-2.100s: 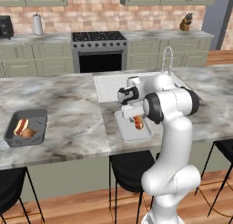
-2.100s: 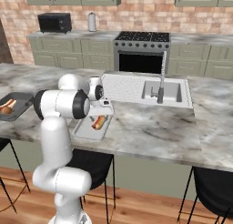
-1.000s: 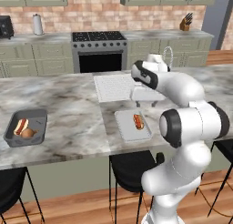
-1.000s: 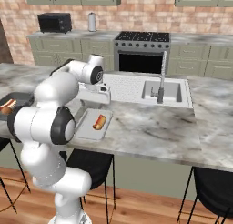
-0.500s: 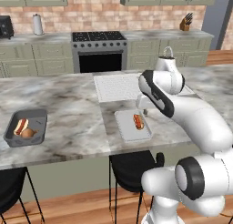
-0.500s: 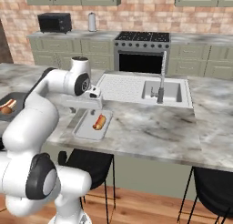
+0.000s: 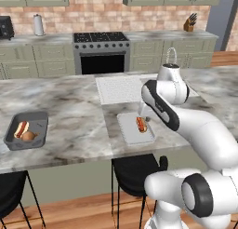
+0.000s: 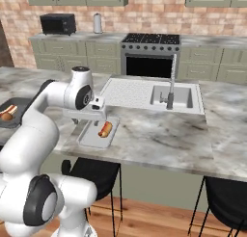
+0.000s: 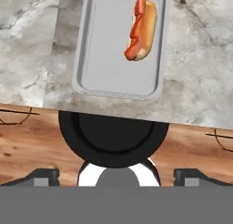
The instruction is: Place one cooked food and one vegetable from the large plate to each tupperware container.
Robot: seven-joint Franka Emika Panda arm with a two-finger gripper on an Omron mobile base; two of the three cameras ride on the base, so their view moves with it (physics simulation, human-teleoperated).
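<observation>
Pale tray (image 9: 119, 66) holds a hot dog (image 9: 141, 27); hand state unclear

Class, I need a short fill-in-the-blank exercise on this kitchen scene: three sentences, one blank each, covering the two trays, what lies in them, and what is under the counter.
1. The pale tray near the counter edge holds a single ____.
2. The dark grey tray sits far toward the counter's ____ end in the left base view.
3. Under the counter edge by the pale tray stands a black ____.

Missing words: hot dog; left; stool
</observation>
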